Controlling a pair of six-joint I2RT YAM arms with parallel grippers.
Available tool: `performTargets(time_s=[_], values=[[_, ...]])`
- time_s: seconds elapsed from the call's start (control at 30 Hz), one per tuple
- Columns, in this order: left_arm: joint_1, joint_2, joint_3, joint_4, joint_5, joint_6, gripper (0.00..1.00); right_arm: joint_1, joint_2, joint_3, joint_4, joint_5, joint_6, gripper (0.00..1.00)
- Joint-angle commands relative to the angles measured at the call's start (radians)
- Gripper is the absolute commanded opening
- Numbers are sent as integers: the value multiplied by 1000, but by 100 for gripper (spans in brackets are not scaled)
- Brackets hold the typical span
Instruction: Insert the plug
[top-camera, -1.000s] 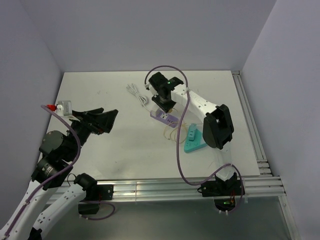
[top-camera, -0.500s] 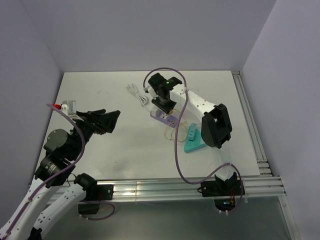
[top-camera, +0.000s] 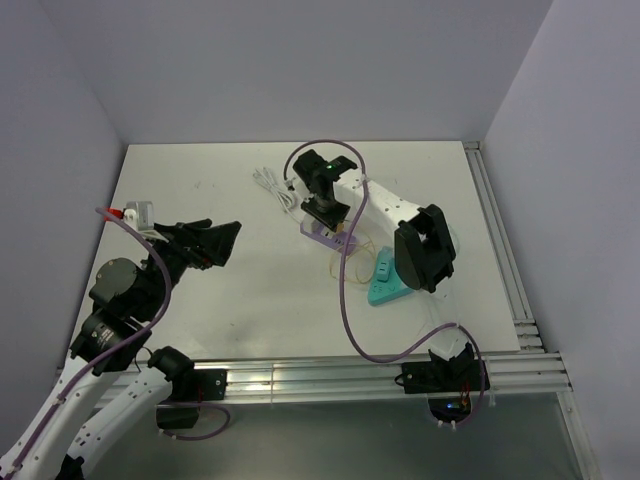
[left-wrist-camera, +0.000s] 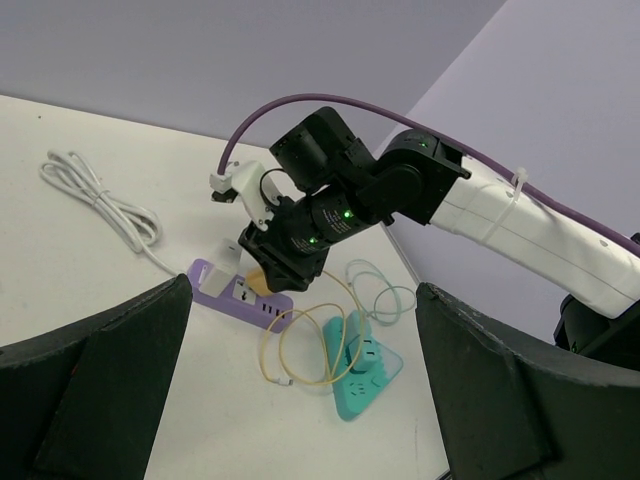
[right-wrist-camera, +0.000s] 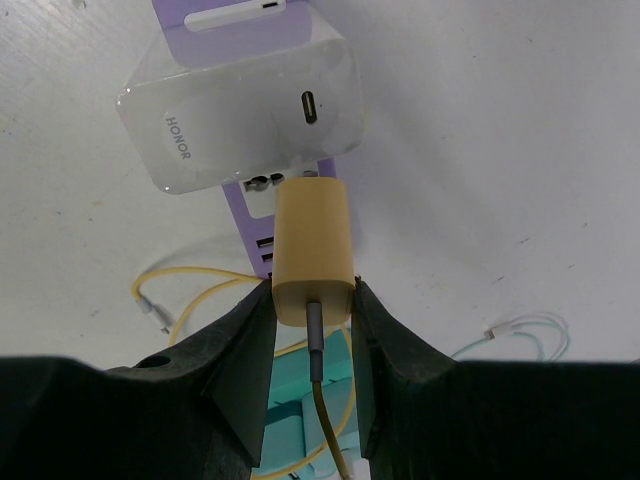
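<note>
While the right hand (right-wrist-camera: 312, 300) is clenched on the plug (right-wrist-camera: 313, 235), grasping its rear end between both fingers with the yellow cable (right-wrist-camera: 322, 415) trailing out behind, we judge the step in hand to be final alignment ahead of insertion; the plug's front end sits over the purple power strip (left-wrist-camera: 215, 283), just beside the white charger (right-wrist-camera: 240, 110) already seated there; we cannot tell from the wrist view whether the prongs touch a socket or hover above it.

Left hand (top-camera: 225, 245) is released, jaws wide apart, holding nothing; it hangs over the left part of the desk (top-camera: 200, 180), well apart from the strip.

Nearby: teal strip (top-camera: 385, 287) with its own pale cable; coiled white cord (left-wrist-camera: 90, 195) running from the purple strip.

Next move, as we read it: square the prongs to the free socket beside the charger, then press straight down; clearance on the charger side looks tight, so any sideways drift may catch its body; the strip is unrestrained and could slide or tip under the push, and the idle left hand might need to brace it.
</note>
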Motion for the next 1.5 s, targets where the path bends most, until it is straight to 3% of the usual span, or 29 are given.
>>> performTargets(time_s=[0.0, 0.6, 0.93, 1.23, 1.37, 1.47], values=[[-4, -5, -2, 32, -4, 15, 99, 8, 17, 43, 10, 14, -18, 0], [-2, -14, -16, 31, -12, 25, 100, 12, 71, 49, 18, 5, -130, 0], [-5, -39, -24, 21, -27, 39, 99, 20, 140, 190, -7, -38, -220, 0], [-17, -57, -27, 8, -56, 61, 100, 42, 175, 146, 56, 8, -246, 0], [-17, -60, -35, 6, -59, 62, 100, 58, 163, 213, -13, -157, -266, 0], [-17, -62, -32, 0, -66, 65, 99, 86, 149, 223, -60, -195, -257, 0]])
